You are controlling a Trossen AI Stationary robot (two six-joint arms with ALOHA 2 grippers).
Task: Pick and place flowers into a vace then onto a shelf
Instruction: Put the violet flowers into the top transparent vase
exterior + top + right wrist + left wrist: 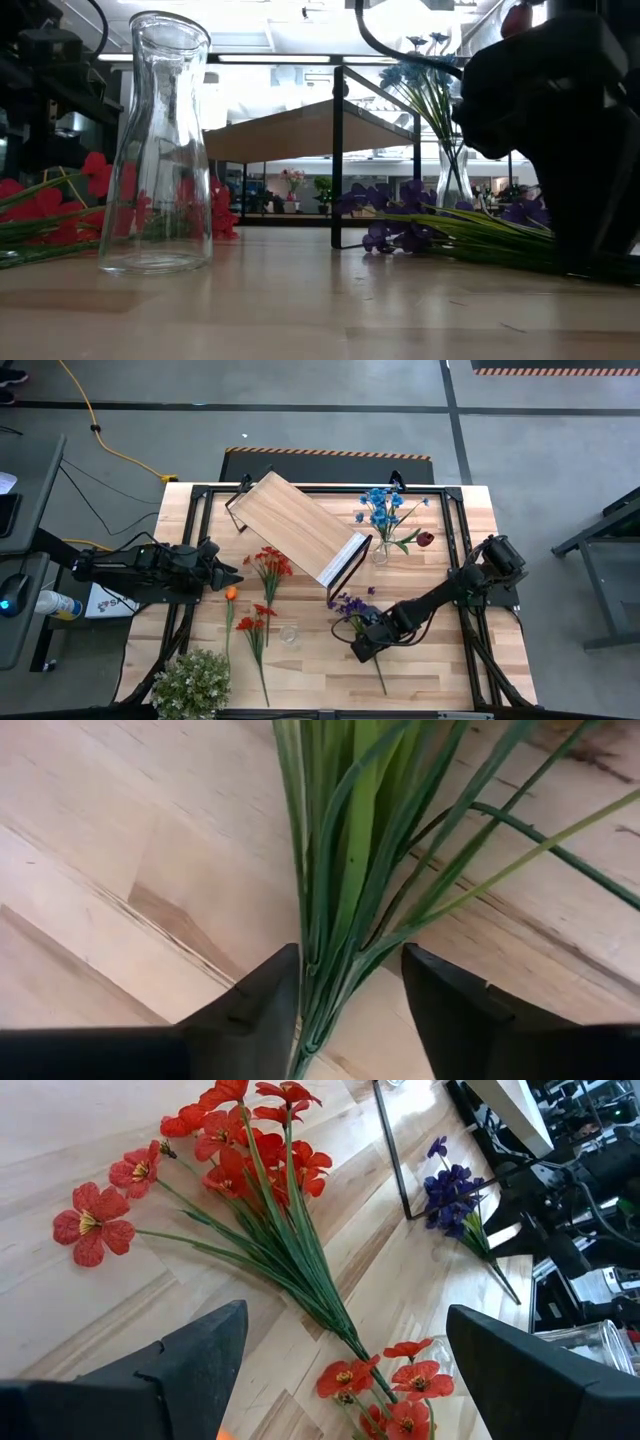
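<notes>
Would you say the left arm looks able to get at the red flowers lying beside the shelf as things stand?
Probably yes. The left tool hangs open just beside the red flowers, which lie flat on the table with nothing over them; the shelf sits off to one side.

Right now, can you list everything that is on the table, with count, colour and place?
shelf: one, light wood on black frame, tilted, back centre of the table.
empty vase: one, clear glass, front centre.
blue flowers: one bunch, standing in a second clear vase, back right.
dark red flower: one, in that vase.
red flowers: two bunches, lying left of centre.
orange flower: one, near the left hand.
purple flowers: one bunch, lying right of centre.
bushy plant: one, pale green, front left corner.
left hand: open, left of the red flowers.
right hand: closing around the purple flowers' stems.
</notes>
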